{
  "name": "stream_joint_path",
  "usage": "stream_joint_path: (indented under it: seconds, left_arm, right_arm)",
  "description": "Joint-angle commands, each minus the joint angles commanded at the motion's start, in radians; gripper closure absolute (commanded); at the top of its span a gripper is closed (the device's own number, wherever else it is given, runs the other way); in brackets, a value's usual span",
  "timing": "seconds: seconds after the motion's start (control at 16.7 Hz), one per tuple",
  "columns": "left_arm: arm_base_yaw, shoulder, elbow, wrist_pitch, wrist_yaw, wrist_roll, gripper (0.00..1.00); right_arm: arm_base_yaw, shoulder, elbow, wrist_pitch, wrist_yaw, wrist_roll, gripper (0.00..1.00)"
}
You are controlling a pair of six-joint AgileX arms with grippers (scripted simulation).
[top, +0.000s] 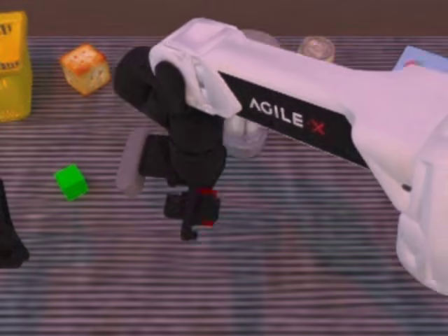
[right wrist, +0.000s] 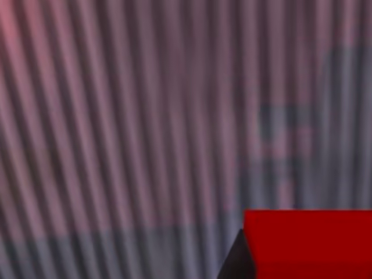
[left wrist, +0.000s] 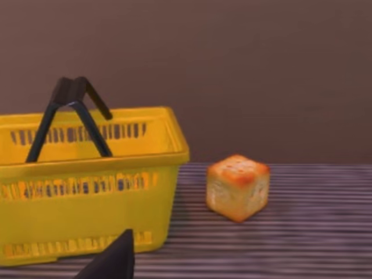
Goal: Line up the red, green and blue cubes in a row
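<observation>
My right arm reaches across the table from the right, and its gripper is shut on the red cube, whose red shows between the black fingers. In the right wrist view the red cube sits against one dark finger, with striped table behind. The green cube lies alone on the table's left side, well left of that gripper. The blue cube is hidden or out of view. My left gripper stays parked at the left edge, and a single dark fingertip shows far off to one side, with nothing held.
A yellow basket with a black handle stands at the back left. Beside it is a larger orange-and-cream speckled cube. A clear glass object stands at the back, partly under the right arm.
</observation>
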Motion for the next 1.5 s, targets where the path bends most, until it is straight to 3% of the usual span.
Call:
stream_joint_path:
  seconds: [0.18, 0.48, 0.9, 1.2, 1.5]
  left_arm:
    - [0.0, 0.0, 0.0, 0.0, 0.0, 0.0, 0.0]
    - [0.0, 0.0, 0.0, 0.0, 0.0, 0.0, 0.0]
    - [0.0, 0.0, 0.0, 0.0, 0.0, 0.0, 0.0]
    - [0.0, 0.0, 0.0, 0.0, 0.0, 0.0, 0.0]
    - [0.0, 0.0, 0.0, 0.0, 0.0, 0.0, 0.0]
  right_arm:
    - [0.08, 0.027, 0.071, -0.037, -0.001, -0.028, 1.0]
    - [0.082, 0.024, 0.071, -0.034, -0.002, -0.026, 1.0]
    - [0.085, 0.048, -0.128, 0.189, -0.001, -0.026, 1.0]
    - [0.087, 0.053, -0.157, 0.219, -0.001, -0.027, 1.0]
    - [0.087, 0.053, -0.157, 0.219, -0.001, -0.027, 0.62]
